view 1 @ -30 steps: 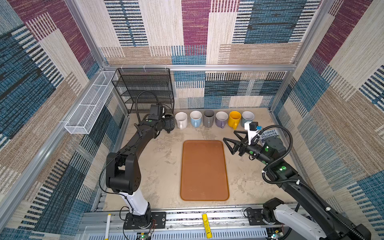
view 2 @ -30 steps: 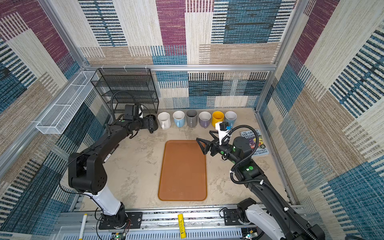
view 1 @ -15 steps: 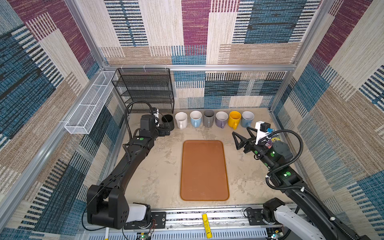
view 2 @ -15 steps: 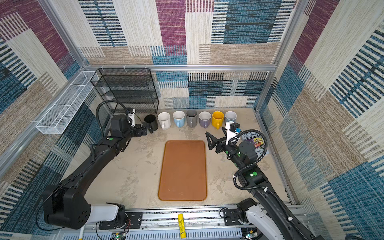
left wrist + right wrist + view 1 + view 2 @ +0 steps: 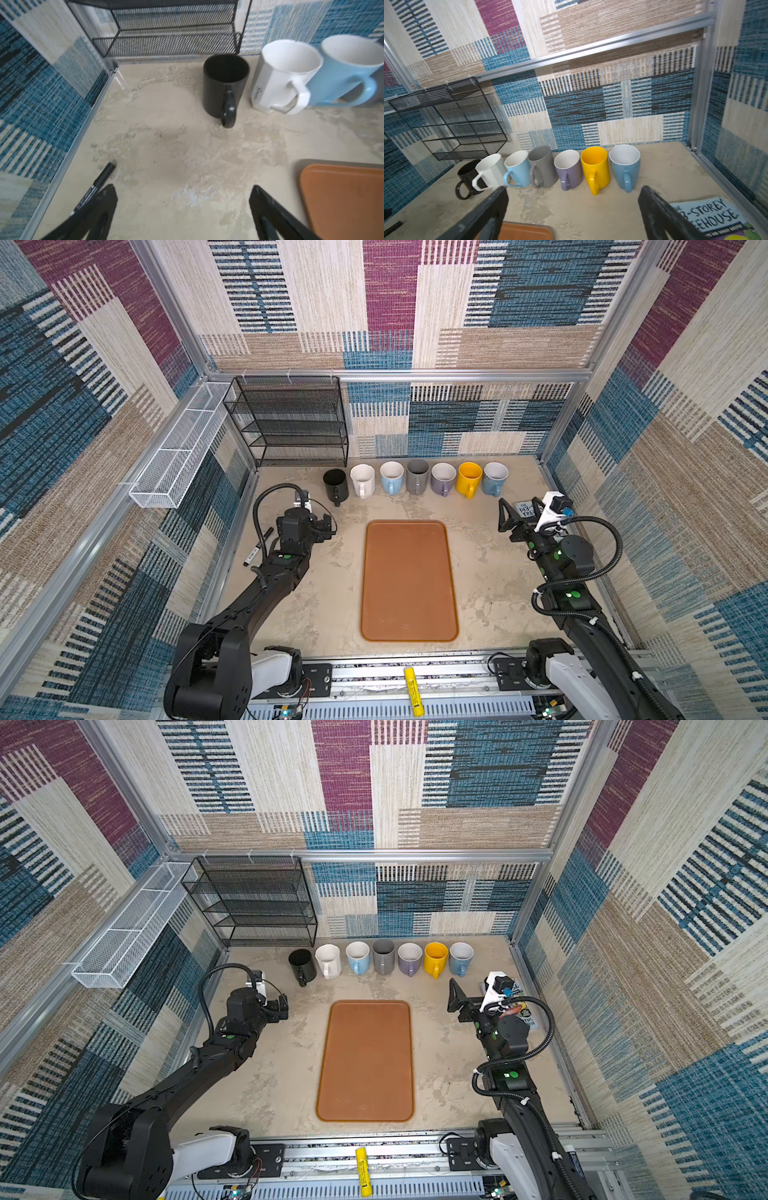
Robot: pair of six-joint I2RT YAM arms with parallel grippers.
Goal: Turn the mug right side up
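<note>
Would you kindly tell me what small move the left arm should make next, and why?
Probably pull the left gripper back toward its base: it is open and empty, the black mug stands mouth-up and apart from it, and the other mugs in the row stand mouth-up too, so nothing seems left to flip.

Only one thing can really be read: the book (image 5: 708, 216) lying flat on the desk at the far right. In the right wrist view, "-STOREY" and "EEHOUSE" are seen on its light blue cover, with the rest hidden. In a top view, what looks like "143-" and "TRE" can be made out on the same book (image 5: 524, 509). Print on the black marker (image 5: 97, 185) and the yellow tube (image 5: 413, 691) is too small to be read.
</note>
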